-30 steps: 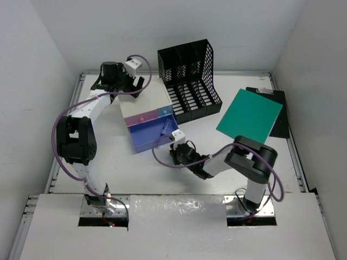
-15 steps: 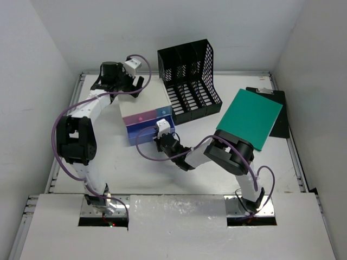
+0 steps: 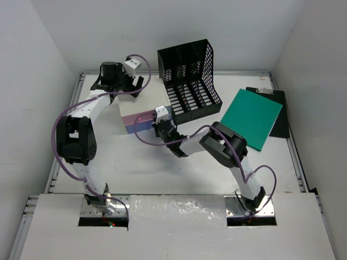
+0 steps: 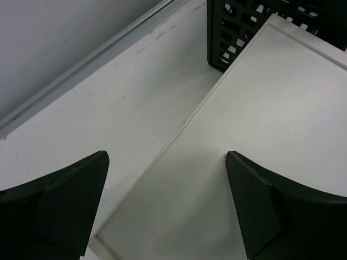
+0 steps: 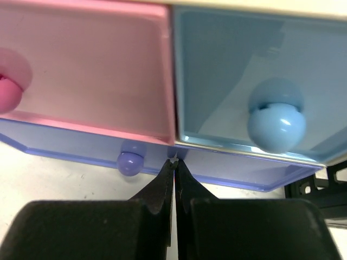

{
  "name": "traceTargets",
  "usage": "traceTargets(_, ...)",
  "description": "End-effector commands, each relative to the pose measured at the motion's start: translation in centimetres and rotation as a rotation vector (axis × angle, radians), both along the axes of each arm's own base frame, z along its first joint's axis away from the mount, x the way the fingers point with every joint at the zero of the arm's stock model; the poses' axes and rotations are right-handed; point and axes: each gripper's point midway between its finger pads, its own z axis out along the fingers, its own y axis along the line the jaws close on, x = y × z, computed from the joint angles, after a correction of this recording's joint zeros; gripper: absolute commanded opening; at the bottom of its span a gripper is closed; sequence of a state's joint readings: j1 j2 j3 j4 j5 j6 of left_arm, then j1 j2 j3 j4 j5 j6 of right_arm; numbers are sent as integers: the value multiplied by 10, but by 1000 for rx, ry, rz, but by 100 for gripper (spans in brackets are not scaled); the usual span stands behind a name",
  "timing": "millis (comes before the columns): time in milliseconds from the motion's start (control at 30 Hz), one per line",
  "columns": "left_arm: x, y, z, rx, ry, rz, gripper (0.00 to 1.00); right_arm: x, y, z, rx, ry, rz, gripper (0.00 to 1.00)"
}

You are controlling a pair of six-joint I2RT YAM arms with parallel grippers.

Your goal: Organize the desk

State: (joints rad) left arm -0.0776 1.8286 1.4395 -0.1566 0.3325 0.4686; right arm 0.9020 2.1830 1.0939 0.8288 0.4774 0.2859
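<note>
The desk (image 3: 135, 168) is a wide white tabletop with thin raised rails. On it stands a small white-topped drawer box (image 3: 143, 108) with a pink drawer (image 5: 87, 70), a light blue drawer (image 5: 244, 65) and a long purple bottom drawer (image 5: 81, 146). My right gripper (image 5: 174, 161) is shut, its tips pressed against the purple drawer's front beside the purple knob (image 5: 130, 163). In the top view the right gripper (image 3: 160, 123) sits at the box's front. My left gripper (image 3: 133, 86) hovers open over the box's back edge, holding nothing; its fingers (image 4: 70, 206) straddle the box top (image 4: 271, 135).
A black mesh file organizer (image 3: 190, 81) stands to the right of the box, also seen as the black organizer (image 4: 244, 27). A green board (image 3: 250, 116) lies on a black clipboard (image 3: 279, 122) at the right. The back rail (image 4: 81, 70) runs close to the left gripper.
My right gripper moved up and left against the open purple drawer, and the drawer slid back into the box. The left arm has not moved.
</note>
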Motion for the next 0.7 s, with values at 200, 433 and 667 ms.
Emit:
traceTargets(200,-36,17,-78,83,254,42,88,-2,-25,77,9,-137,7,0)
traceTargets(433,-29,16,-67,66,242,48,88,-52,-74,144,-136,-43,178,24)
traceTargets(667,-26,9,-52,41,220,22,89,-62,-269,142,116,346,-162,71)
